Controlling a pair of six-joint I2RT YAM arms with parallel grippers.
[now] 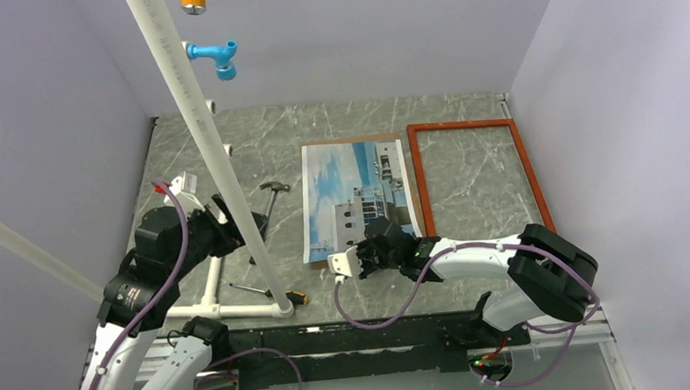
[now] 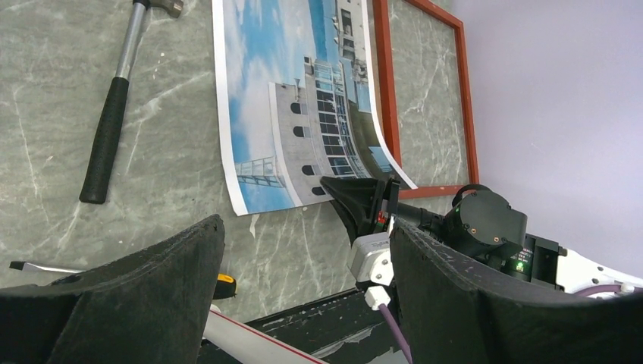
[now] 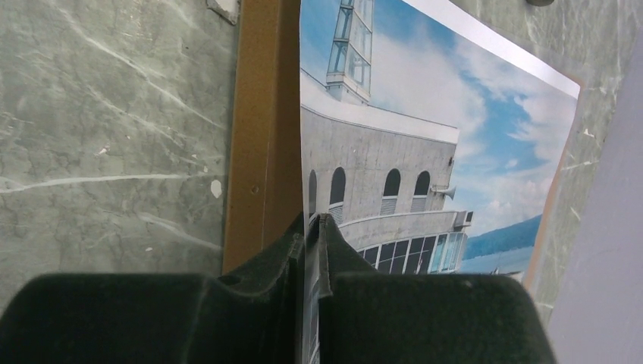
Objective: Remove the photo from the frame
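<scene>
The main job looks done: the frame lies empty on the worktop, bare marble showing through its opening, and the photo lies face up just beside it on its left side, fully outside the border. What seems left is only letting go of the print and drawing the arm back. The right gripper has its fingers clenched on the near right edge of the photo, and that edge curls up off the brown backing board, which lies flat beneath. From these angles it is hard to say whether the print is fastened to the board anywhere or only rests on it. The left gripper hovers over the left part of the worktop with its fingers spread wide, grasping nothing. By count there is one photo, one frame and one backing board. Off to the left lie one hammer and one screwdriver, well apart from the print. There are two arms, only the right one touching the task's things.
</scene>
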